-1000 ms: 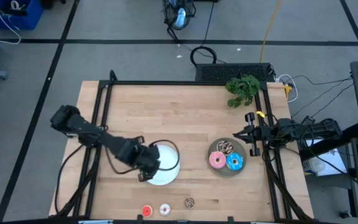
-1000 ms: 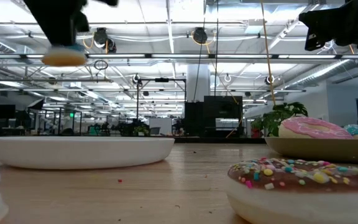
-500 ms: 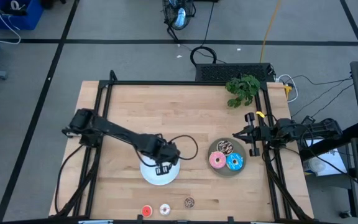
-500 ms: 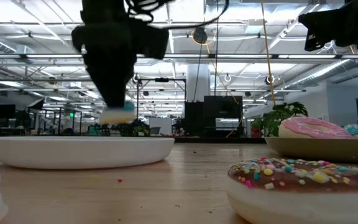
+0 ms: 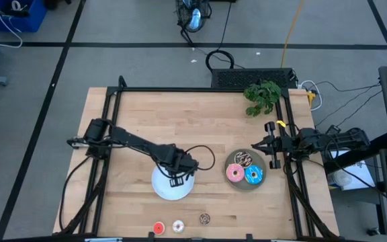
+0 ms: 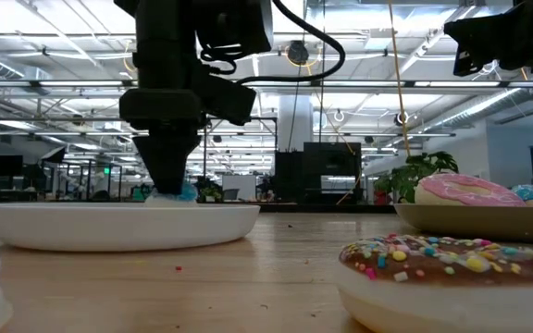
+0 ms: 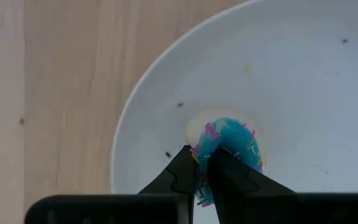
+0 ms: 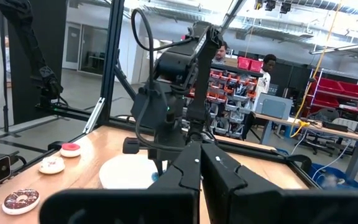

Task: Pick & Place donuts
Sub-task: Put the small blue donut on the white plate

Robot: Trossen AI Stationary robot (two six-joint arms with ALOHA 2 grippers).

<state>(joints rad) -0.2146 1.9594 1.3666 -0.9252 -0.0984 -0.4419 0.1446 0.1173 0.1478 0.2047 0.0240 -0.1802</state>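
Light was bright and even, coming from ceiling strip lamps (image 6: 359, 88) that glared white in the low view. The table (image 5: 200, 121) carried only faint, soft shadows. Nearest the low camera, the sprinkled donut (image 6: 447, 277) looked slightly soft.

From above we look straight down; at table height we look level; both share the round white plate (image 5: 172, 186).

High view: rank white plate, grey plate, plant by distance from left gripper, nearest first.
1. White plate: directly under the left gripper, front centre.
2. Grey plate: to the right, holding the larger donuts.
3. Plant: far right corner of the table.
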